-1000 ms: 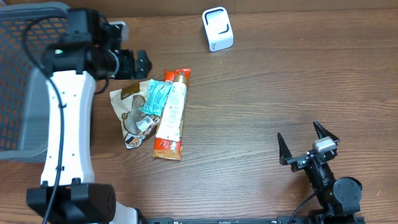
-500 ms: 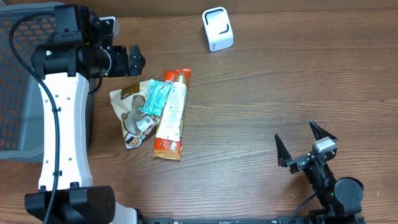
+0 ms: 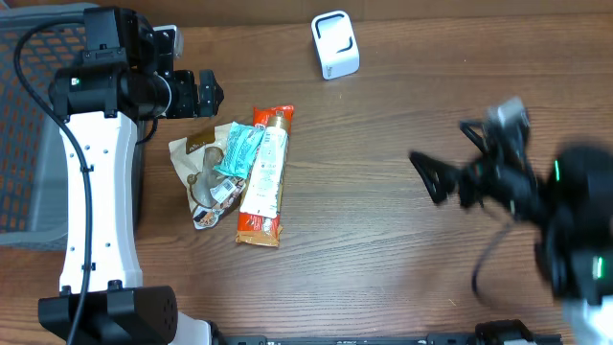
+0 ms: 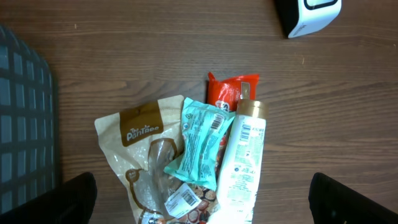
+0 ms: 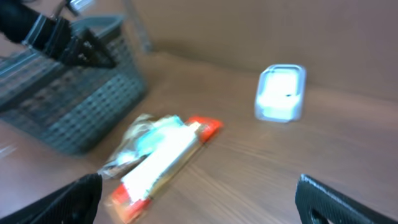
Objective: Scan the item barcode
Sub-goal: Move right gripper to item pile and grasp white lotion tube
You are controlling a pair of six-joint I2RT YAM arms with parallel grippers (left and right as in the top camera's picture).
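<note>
1. Left gripper (image 3: 198, 93) near the 10 o'clock corner of the wooden table (image 3: 383, 259) in the overhead view, just beside the grey mesh basket (image 3: 29, 125). Jaws spread wide, nothing between them.
2. Right gripper (image 3: 450, 153) out toward 3 o'clock, smeared by blur in the overhead view. Fingers splayed wide there too, gripping nothing, well apart from the goods.
3. Heap of four goods flat on the wood at about 9 o'clock from the table's centre, just at 5 o'clock of the left gripper. Touched by neither arm.
4. Within the heap:
   - tan pouch (image 4: 140, 155) on the 9 o'clock side;
   - teal packet (image 4: 202, 140) lying over the pouch's 3 o'clock edge;
   - white tube (image 4: 244, 165) with its gold cap toward 12 o'clock, touching the teal packet;
   - red wrapper (image 4: 227, 90) under the tube, poking out past both of its ends.
5. Small white label (image 4: 180, 200) at the 6 o'clock end of the pouch, print too small to read.
6. White scanner (image 3: 334, 44) at the table's 12 o'clock edge, at roughly 1 o'clock of the heap and well apart from it.
</note>
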